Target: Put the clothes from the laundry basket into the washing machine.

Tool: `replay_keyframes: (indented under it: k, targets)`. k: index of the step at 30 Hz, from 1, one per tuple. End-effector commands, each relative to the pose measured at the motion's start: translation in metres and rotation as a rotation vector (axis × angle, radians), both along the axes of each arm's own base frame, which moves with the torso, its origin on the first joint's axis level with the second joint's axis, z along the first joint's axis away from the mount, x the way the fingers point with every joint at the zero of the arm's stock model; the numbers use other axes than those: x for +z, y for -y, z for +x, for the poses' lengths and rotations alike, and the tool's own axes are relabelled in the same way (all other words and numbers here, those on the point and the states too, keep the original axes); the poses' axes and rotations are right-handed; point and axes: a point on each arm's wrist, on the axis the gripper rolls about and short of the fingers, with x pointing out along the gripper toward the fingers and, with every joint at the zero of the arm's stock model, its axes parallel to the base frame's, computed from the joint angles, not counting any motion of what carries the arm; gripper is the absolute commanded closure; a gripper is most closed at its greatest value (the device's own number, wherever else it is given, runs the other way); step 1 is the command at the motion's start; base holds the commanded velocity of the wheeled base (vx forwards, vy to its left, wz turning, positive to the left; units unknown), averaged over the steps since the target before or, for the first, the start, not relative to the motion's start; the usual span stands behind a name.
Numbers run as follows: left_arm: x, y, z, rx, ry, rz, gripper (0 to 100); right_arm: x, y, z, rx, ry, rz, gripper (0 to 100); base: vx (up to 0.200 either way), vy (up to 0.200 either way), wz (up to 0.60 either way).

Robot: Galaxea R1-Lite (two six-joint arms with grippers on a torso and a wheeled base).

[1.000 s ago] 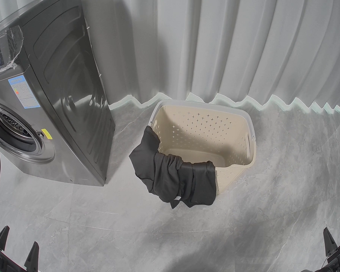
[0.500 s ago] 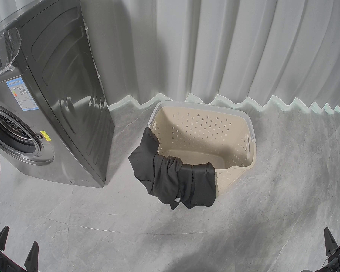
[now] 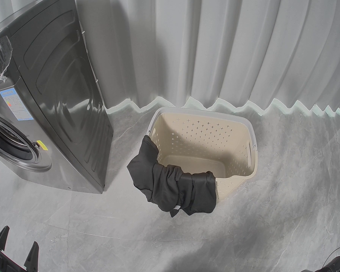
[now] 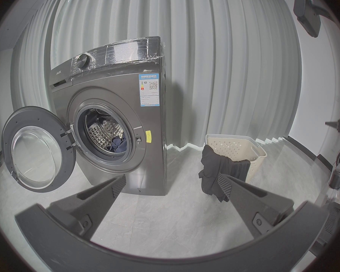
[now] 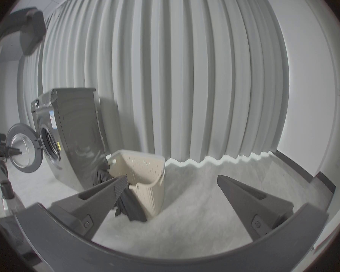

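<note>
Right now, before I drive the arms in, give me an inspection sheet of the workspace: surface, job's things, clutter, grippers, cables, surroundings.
Surface: grey veined floor; no spill seen.
Job's things: laundry basket upright, apart from the washing machine, on the robot's right of it. A dark garment is draped over the near rim, mostly hanging outside. The machine's door is swung open; something dark lies in the drum.
Clutter: nothing seen.
Grippers: left gripper open and not holding anything, low and short of the basket; right gripper open and not holding anything.
Cables: nothing seen on the floor.
Surroundings: white pleated curtain behind the machine and basket.
</note>
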Motion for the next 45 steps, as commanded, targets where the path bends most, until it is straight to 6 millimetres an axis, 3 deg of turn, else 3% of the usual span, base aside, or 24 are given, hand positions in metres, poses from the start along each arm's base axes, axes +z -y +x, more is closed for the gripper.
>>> replay_keyframes:
  k: [1,4,9,13,20,28,45]
  targets:
    - [-0.004,0.0,0.0,0.0,0.0,0.001,0,0.054,0.0,0.029,0.051,-0.115,0.013,0,0.0,0.0,0.0]
    - [-0.004,0.0,0.0,0.0,0.0,0.001,0,0.057,-0.005,0.068,0.126,-0.305,0.068,0,0.0,0.0,0.0]
    - [-0.004,0.0,0.0,0.0,0.0,0.001,0,0.058,-0.025,0.132,0.228,-0.448,0.127,0,0.0,0.0,0.0]
    - [-0.004,0.0,0.0,0.0,-0.002,-0.001,0,0.046,-0.041,0.162,0.269,-0.515,0.127,0,0.0,0.0,0.0]
    - [-0.004,0.0,0.0,0.0,0.0,-0.001,0,0.034,-0.059,0.171,0.284,-0.592,0.091,0,0.0,0.0,0.0]
    - [-0.004,0.0,0.0,0.0,-0.002,-0.001,0,0.009,-0.093,0.191,0.304,-0.744,0.099,0,0.0,0.0,0.0]
    - [-0.004,0.0,0.0,0.0,-0.002,-0.001,0,-0.024,-0.141,0.222,0.379,-0.785,0.111,0,0.0,0.0,0.0]
